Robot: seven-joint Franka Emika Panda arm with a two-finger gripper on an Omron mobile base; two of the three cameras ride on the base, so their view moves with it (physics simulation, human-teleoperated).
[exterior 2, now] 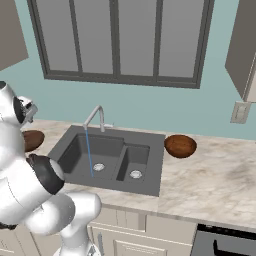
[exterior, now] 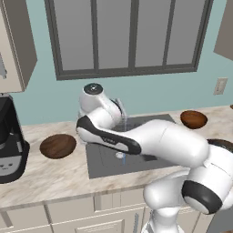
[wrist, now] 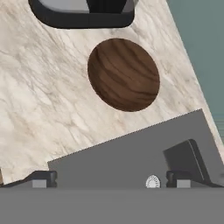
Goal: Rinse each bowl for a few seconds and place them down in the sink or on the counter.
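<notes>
A dark-brown wood-grain bowl point(exterior: 58, 145) point(wrist: 124, 74) lies on the counter point(exterior: 45, 177) left of the sink point(exterior: 104, 166); the arm half hides this bowl point(exterior 2: 33, 140) in the right base view. A more reddish bowl point(exterior: 194, 119) point(exterior 2: 180, 145) rests on the counter right of the sink point(exterior 2: 150, 150). Water runs from the faucet point(exterior 2: 95, 117) into the left basin. My gripper point(wrist: 111, 181) hangs open over the sink's left part point(wrist: 131, 157), its fingertips point(wrist: 43, 179) wide apart with nothing between them, the left bowl a short way ahead.
A black coffee machine point(exterior: 9, 141) point(wrist: 83, 13) stands on the counter just beyond the left bowl. The window and teal wall back the sink. A wall socket point(exterior 2: 240, 112) sits at the right. Bare counter point(exterior 2: 215, 180) stretches right of the sink.
</notes>
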